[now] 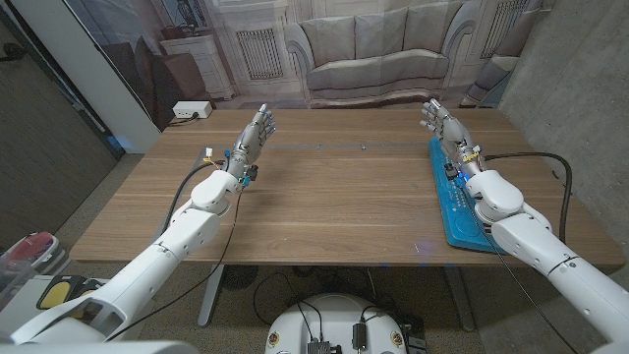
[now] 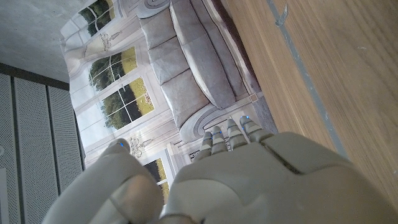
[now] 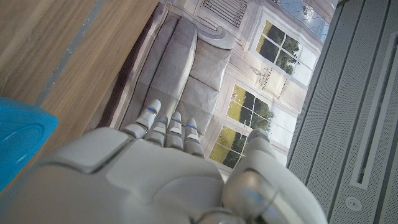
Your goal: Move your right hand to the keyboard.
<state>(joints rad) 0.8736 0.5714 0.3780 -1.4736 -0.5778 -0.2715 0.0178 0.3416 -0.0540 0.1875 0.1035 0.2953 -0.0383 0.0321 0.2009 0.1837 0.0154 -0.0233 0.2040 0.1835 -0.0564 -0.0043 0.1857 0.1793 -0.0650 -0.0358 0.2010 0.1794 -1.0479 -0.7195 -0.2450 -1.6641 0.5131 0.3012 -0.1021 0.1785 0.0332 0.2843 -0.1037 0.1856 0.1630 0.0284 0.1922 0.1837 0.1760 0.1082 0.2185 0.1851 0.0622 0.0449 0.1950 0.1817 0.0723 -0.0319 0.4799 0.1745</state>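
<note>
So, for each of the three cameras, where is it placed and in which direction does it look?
Head view: fixed on the robot's head, looking down at the wooden table, both arms, the left hand, the right hand and the blue keyboard.
Left wrist view: on the left wrist, looking along the left hand toward the sofa backdrop.
Right wrist view: on the right wrist, along the right hand.
Both wrist views share the backdrop and table.
</note>
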